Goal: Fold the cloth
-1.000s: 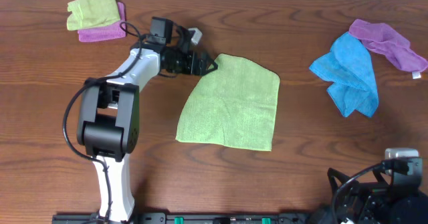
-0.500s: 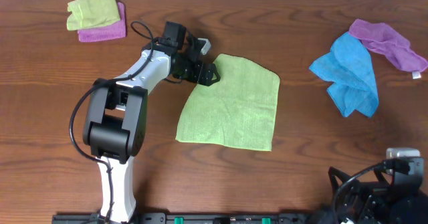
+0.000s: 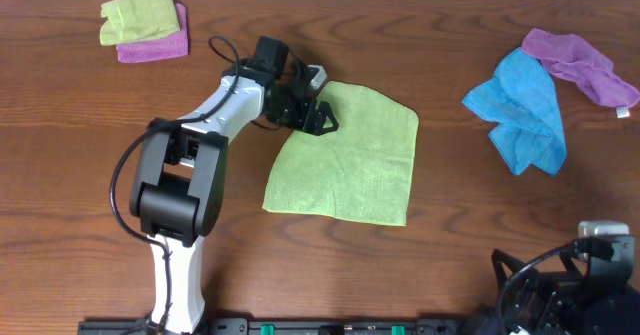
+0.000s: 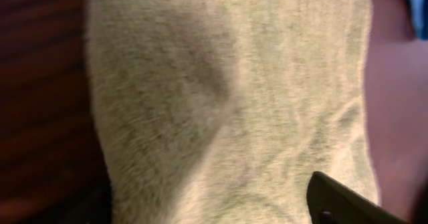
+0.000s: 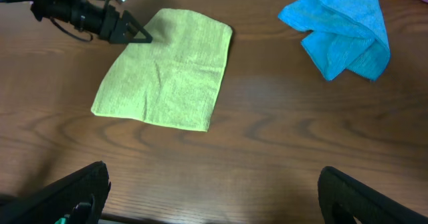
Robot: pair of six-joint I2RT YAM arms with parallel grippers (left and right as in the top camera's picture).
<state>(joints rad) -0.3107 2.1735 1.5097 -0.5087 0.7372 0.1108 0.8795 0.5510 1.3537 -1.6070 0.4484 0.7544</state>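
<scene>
**A:** Where is the cloth?

**B:** The cloth [image 3: 350, 155] lies spread flat on the table [image 3: 450, 245] in a single layer, its left edge slanting.

**A:** And the left gripper?

**B:** The left gripper [image 3: 323, 117] sits low over the cloth's far left corner. Its wrist camera sees green fabric across nearly the whole view, with one finger [image 4: 341, 200] at the lower right. The jaws stand apart and grip nothing. I cannot tell whether the tips touch the fabric.

**A:** The right gripper?

**B:** The right gripper [image 5: 212, 174] is well off the cloth's near right corner, fingers spread wide and empty.

**A:** Anything else?

**B:** A crumpled blue cloth [image 3: 520, 110] lies well to the cloth's right, a purple cloth [image 3: 580, 65] touching it. Well off the cloth's far left, a folded green cloth [image 3: 140, 10] rests on a pink cloth [image 3: 155, 47].
</scene>
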